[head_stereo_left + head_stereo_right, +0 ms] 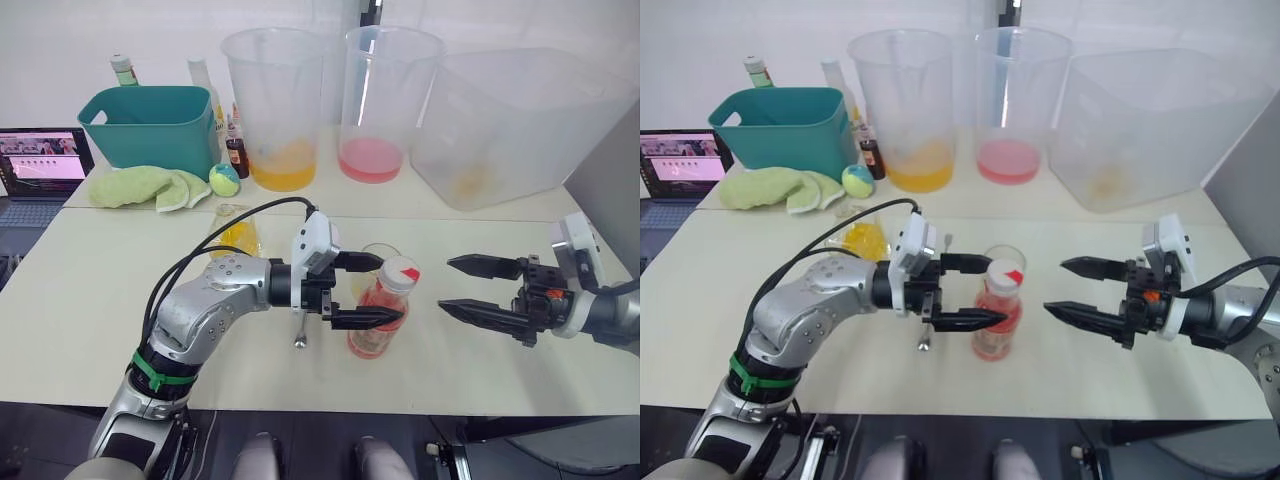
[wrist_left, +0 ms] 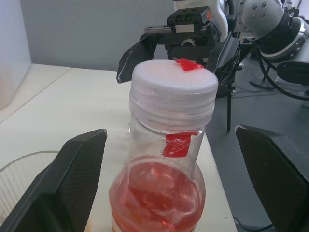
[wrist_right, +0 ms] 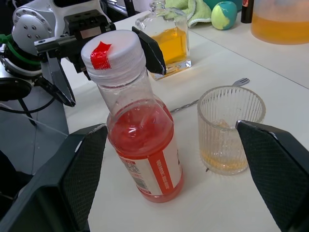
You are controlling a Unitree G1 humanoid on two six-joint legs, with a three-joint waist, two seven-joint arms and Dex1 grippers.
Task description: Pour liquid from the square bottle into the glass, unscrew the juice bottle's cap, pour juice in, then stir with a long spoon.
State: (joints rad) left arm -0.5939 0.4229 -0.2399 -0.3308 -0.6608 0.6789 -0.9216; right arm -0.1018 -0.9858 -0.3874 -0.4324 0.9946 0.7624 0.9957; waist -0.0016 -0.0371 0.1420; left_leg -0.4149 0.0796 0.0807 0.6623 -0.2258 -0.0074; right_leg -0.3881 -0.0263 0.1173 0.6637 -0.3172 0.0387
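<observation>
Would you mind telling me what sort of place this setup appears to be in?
Probably a robotics lab or test room set up as a drink-mixing station: large translucent plastic buckets holding leftover coloured liquid, an open laptop beside the cream table, plain white walls.

Left arm (image 1: pixel 205 305): silver-grey metal shell, round screw heads, green band at elbow, black cable looped over top | wrist camera housing (image 1: pixel 313 245): white block | left gripper (image 1: pixel 372 291), right gripper (image 1: pixel 470 288): two black tapered fingers each | right wrist: orange-red marking, white housing
</observation>
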